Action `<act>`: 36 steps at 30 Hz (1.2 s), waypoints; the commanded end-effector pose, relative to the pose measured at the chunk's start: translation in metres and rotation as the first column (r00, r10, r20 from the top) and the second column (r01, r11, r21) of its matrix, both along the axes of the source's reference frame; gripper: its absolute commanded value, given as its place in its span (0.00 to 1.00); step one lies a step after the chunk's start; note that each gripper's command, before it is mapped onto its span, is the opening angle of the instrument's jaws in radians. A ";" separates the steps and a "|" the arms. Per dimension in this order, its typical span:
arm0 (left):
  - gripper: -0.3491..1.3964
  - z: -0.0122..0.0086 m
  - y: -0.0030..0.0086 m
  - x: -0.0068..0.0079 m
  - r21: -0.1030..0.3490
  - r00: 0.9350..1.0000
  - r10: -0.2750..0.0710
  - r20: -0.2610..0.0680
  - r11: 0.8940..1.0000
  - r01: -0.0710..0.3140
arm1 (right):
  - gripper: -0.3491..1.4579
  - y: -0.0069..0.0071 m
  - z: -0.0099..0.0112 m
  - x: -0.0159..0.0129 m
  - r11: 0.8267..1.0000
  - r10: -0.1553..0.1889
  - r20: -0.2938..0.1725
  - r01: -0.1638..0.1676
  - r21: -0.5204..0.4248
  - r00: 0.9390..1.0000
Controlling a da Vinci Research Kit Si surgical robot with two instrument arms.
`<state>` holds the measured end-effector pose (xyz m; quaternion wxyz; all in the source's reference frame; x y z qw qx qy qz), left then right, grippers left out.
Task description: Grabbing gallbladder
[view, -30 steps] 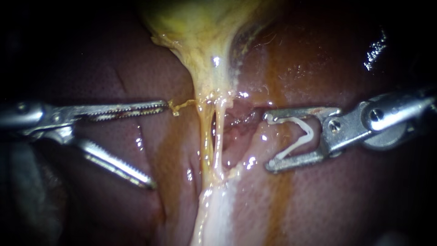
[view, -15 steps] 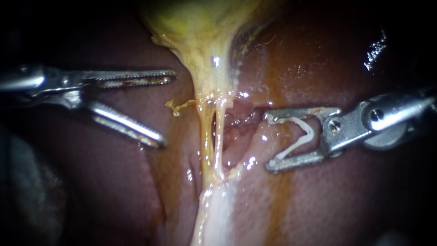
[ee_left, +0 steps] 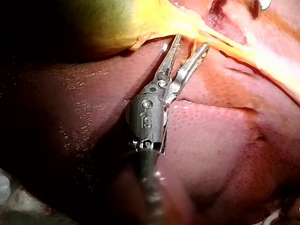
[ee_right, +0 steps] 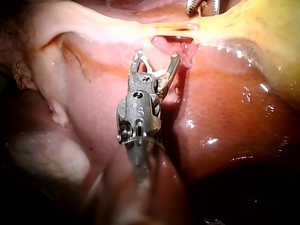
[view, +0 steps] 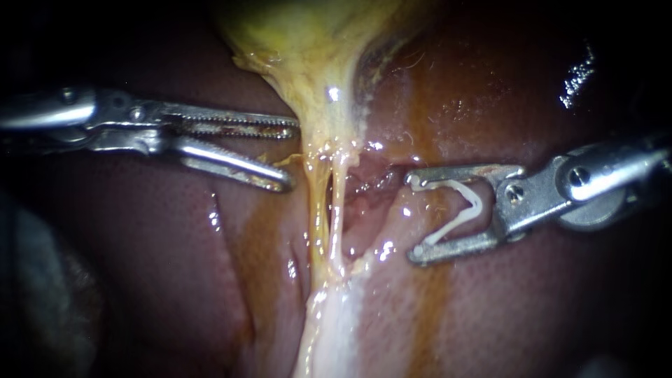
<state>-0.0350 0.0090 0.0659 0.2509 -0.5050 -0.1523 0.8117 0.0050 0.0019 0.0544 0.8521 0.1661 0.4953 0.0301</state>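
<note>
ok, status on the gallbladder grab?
Left instrument open, tips at the gallbladder edge, nothing gripped yet. Right instrument holds a white clip, off to the side. Nothing in the way.

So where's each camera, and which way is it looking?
Endoscope: close to the tissue, facing gallbladder and liver; left instrument and right instrument, holding a clip, enter from opposite sides.
Left wrist: on the left arm, looking along its instrument at the gallbladder.
Right wrist: on the right arm, looking along its instrument.
Shared: both wrist views show the left instrument.
</note>
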 end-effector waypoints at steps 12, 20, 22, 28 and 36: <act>0.12 -0.0010 0.0003 0.0007 0.009 1.000 -0.005 0.000 1.000 0.005 | 0.47 0.0000 0.0000 0.0000 1.000 0.000 0.000 0.000 0.000 1.000; 0.00 -0.0021 0.0001 0.0007 0.035 1.000 -0.017 -0.003 0.999 0.017 | 0.47 0.0000 0.0000 0.0000 1.000 0.000 0.000 0.000 0.000 1.000; 0.00 -0.0026 0.0002 0.0007 0.049 1.000 -0.019 -0.008 0.999 0.020 | 0.47 0.0000 0.0000 0.0000 1.000 0.000 0.000 0.000 0.000 1.000; 0.00 -0.0034 0.0001 0.0011 0.087 0.999 -0.007 -0.044 0.996 0.011 | 0.47 0.0000 0.0000 0.0000 1.000 0.000 0.000 0.000 0.000 1.000; 0.00 -0.0057 0.0025 0.0026 0.146 0.999 0.002 -0.039 0.989 0.004 | 0.47 0.0000 0.0000 0.0000 1.000 0.000 0.000 0.000 0.000 1.000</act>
